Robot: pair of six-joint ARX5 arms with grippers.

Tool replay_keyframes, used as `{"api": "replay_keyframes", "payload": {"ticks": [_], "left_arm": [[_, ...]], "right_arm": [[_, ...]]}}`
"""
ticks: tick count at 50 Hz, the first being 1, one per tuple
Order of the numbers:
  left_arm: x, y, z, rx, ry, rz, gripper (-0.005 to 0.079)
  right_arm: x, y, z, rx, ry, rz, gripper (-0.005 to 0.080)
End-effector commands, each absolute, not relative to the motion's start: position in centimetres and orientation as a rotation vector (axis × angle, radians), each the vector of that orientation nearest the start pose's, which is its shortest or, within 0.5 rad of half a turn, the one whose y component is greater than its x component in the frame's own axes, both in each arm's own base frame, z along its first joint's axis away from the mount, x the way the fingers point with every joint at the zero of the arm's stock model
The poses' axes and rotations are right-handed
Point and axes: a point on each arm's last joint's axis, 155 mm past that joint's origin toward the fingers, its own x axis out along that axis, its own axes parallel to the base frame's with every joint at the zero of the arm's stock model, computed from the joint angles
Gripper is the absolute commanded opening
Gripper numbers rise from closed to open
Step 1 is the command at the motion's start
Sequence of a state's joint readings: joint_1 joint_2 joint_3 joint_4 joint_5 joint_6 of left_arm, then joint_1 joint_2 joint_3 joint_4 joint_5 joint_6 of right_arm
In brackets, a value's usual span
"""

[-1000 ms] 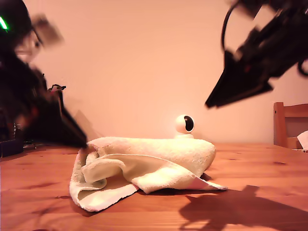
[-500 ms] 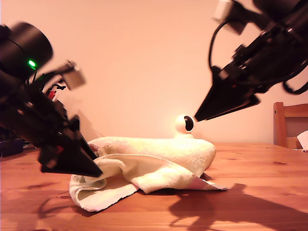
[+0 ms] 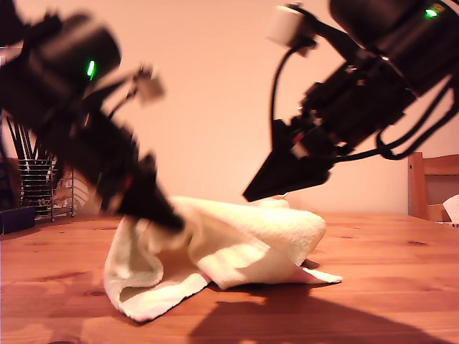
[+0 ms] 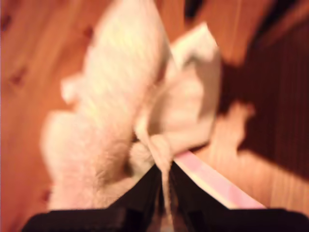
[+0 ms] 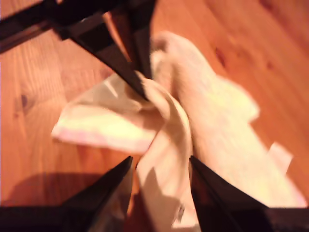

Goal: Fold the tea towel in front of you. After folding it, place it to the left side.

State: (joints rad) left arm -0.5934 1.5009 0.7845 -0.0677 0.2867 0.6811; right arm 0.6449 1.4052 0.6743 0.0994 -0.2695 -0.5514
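now the tea towel [image 3: 237, 247] lies crumpled on the wooden table [image 3: 387, 287], near the middle of the exterior view: cream-white, fluffy, a thick rolled hump toward the exterior view's right, a loose flap hanging down to the tabletop toward that view's left, and a thin corner with a pinkish edge poking out under the hump. one fold is pulled up off the heap where my first gripper [image 4: 164, 181] has it; in the first wrist view the jaws stand nearly together with a strip of cloth pinched between them. my second gripper [image 5: 159, 166] hangs above the towel with its jaws apart and nothing between them, and its wrist view looks down on the cloth and on my first gripper biting the fold. the wrist views are blurred, so how much cloth is in the pinch i cannot tell.

half a second ago my first gripper sat lower at the towel's end on the exterior view's left; it has since come up and inward, dragging the fold with it, and the flap has lifted. my second gripper has come down and toward the towel, now covering the small white camera behind it.

a wire rack [image 3: 43, 188] stands at the exterior view's left edge with dark upright things in it, too dim to name.
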Motion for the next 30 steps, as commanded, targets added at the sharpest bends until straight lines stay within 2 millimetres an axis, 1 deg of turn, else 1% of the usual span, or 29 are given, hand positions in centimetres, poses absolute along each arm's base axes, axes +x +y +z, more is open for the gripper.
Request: {"api": "replay_keyframes", "payload": {"ticks": [1, 6, 11, 14, 21, 30], "left_arm": [[29.8, -26.8, 8.9, 0.742, 0.476, -1.081, -0.0019], [29.2, -26.5, 9.4, 0.792, 0.482, -1.086, -0.0019], [29.0, -26.4, 10.1, 0.819, 0.475, -1.078, -0.0019], [29.1, -26.5, 10.9, 0.82, 0.458, -1.07, -0.0019], [29.8, -26.6, 13.0, 0.822, 0.409, -1.038, -0.0019], [30.3, -26.8, 14.6, 0.824, 0.403, -1.029, -0.0019]], "right_arm": [[29.6, 28.1, 10.6, -0.623, 0.353, 1.022, 0.0336], [30.1, 28.4, 10.9, -0.62, 0.339, 1.018, 0.0336], [30.4, 28.7, 10.6, -0.619, 0.352, 1.023, 0.0335], [30.3, 29.0, 10.3, -0.611, 0.361, 1.032, 0.0335], [29.5, 29.8, 9.7, -0.589, 0.382, 1.065, 0.0335], [29.4, 30.1, 9.4, -0.59, 0.382, 1.073, 0.0335]]}}
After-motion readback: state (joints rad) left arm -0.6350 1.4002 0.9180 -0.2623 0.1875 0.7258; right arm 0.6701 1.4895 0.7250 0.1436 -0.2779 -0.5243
